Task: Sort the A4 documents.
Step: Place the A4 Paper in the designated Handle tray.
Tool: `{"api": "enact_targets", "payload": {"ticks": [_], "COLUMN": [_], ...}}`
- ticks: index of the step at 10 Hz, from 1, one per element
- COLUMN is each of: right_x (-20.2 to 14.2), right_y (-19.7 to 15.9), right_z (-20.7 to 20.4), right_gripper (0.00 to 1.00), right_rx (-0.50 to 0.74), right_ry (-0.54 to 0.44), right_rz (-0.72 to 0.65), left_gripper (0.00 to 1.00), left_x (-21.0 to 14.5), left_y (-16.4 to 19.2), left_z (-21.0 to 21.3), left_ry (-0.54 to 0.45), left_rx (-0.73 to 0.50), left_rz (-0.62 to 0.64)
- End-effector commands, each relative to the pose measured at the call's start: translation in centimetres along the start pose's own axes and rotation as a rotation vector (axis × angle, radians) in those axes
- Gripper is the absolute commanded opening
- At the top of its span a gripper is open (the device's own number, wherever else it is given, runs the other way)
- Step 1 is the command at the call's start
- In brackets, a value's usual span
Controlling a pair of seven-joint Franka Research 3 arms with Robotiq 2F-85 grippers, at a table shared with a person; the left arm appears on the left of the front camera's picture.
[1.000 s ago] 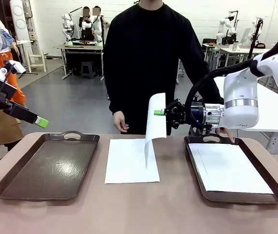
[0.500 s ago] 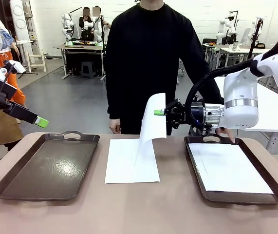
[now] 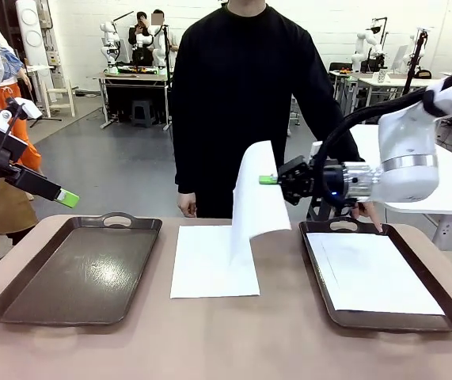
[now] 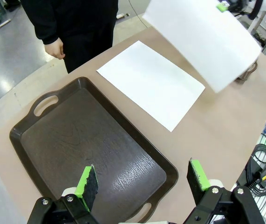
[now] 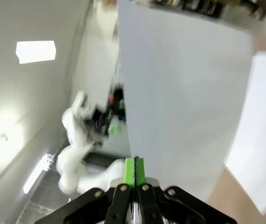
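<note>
Horizontally, right tool pinches raised sheet edge; left tool hovers spread above tray.

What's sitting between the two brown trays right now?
In the front view, one flat sheet lies on the table between the left tray and the right tray; a second sheet hangs over it, pinched by the right gripper.
</note>
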State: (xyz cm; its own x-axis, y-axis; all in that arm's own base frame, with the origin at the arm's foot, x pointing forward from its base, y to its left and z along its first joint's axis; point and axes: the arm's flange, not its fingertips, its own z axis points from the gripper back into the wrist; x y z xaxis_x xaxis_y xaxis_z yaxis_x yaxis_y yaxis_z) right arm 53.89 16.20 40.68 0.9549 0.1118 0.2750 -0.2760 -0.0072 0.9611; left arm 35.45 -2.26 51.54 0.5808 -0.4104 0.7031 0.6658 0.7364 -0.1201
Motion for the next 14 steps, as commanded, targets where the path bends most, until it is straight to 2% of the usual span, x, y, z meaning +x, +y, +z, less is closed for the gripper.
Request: {"api": "enact_targets", "payload": {"ticks": [1, 3, 5, 9, 11, 12, 14], "right_x": [-1.7, -2.2, -2.9, -3.9, -3.6, -3.3, -3.5], "right_y": [2.8, 3.5, 2.8, -0.3, -1.2, -1.9, -4.8], "right_z": [4.3, 9.9, 13.7, 14.7, 16.2, 17.3, 19.2], "right_gripper": [0.01, 0.01, 0.01, 0.01, 0.01, 0.01, 0.01], "right_rx": [-0.009, -0.09, -0.11, -0.131, -0.158, -0.183, -0.328], "right_ry": [0.129, 0.215, 0.206, 0.191, 0.154, 0.114, 0.094], "right_rz": [0.107, 0.088, 0.051, 0.01, 0.005, 0.0, -0.027], "left_gripper": [1.0, 1.0, 1.0, 1.0, 1.0, 1.0, 1.0], "left_x": [-0.1, -0.1, -0.1, -0.1, -0.1, -0.1, -0.1], "left_y": [0.3, 0.3, 0.3, 0.3, 0.3, 0.3, 0.3], "left_z": [0.0, 0.0, 0.0, 0.0, 0.0, 0.0, 0.0], "left_ry": [-0.009, -0.009, -0.009, -0.009, -0.009, -0.009, -0.009], "left_rx": [-0.014, -0.014, -0.014, -0.014, -0.014, -0.014, -0.014], "left_rz": [-0.007, -0.007, -0.007, -0.007, -0.007, -0.007, -0.007]}}
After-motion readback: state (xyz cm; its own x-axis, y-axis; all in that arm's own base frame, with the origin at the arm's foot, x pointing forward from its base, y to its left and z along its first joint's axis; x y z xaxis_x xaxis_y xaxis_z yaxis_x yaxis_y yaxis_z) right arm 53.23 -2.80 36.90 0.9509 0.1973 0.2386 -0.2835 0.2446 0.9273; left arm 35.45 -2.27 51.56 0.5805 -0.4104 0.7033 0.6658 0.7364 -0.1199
